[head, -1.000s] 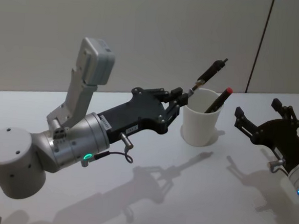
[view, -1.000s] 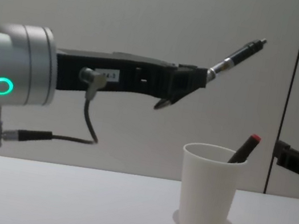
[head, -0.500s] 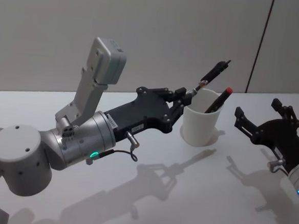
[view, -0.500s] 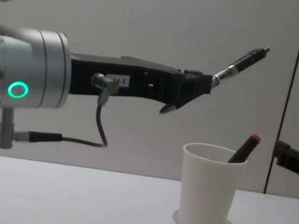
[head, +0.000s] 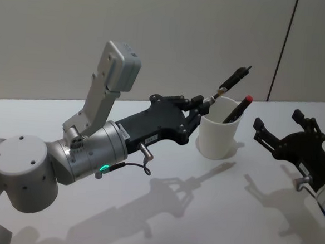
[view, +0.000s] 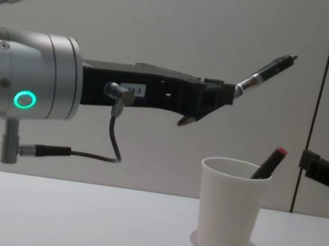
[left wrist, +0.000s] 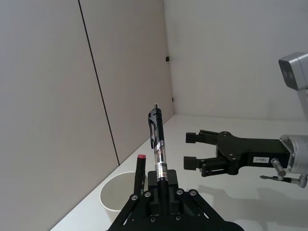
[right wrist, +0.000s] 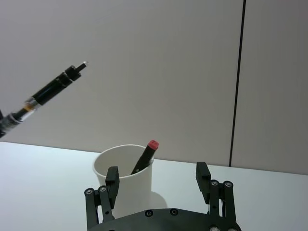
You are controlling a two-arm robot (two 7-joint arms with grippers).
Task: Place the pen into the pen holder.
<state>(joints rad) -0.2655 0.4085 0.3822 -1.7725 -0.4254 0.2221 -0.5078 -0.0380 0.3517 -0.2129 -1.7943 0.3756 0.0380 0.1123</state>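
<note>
White pen holder, black pen

The left gripper clamps the pen, which slants upward past its fingertips. Below and slightly ahead of the gripper, the pen holder stands on the bench.

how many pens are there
2. One black pen is held by the left gripper, higher than the pen holder; one red-capped pen stands inside it. More may hide inside.

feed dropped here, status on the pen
Left gripper shut on pen, tilted, above the pen holder, not in yet. Right gripper open, in motion to its right. Red-capped marker already leaning inside.
</note>
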